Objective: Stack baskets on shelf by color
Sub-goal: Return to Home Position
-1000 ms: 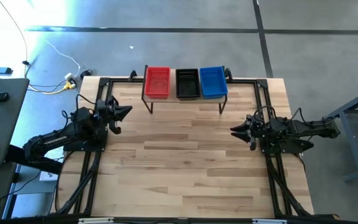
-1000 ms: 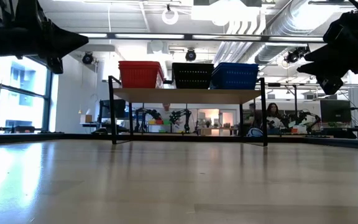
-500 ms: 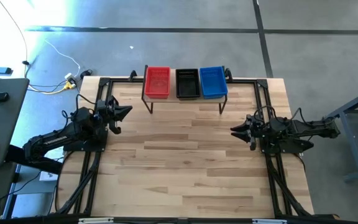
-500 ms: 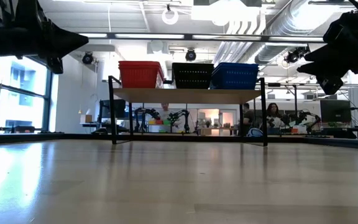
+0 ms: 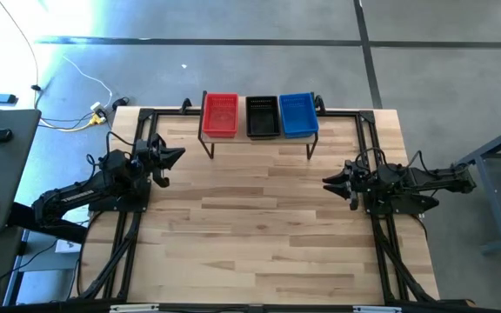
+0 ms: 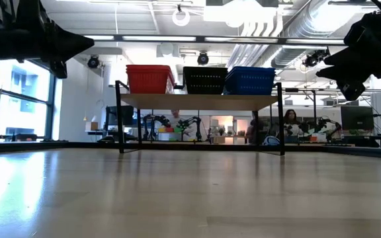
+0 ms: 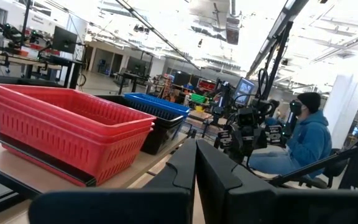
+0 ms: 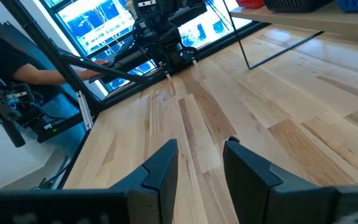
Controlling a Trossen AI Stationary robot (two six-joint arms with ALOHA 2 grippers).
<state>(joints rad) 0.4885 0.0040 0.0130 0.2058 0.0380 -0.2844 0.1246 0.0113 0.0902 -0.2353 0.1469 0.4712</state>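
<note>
Three basket stacks sit side by side on the shelf at the table's far edge: red on the left, black in the middle, blue on the right. In the low view they rest by their bottoms on the plank. My left gripper hovers shut over the table's left side, well short of the red baskets. My right gripper hovers open over the right side, its fingers pointing left across bare tabletop.
The shelf stands on thin black legs with open space beneath it. Black frame rails run along the table's left and right sides. A person in a blue hoodie sits beyond the table. The wide wooden tabletop lies between the arms.
</note>
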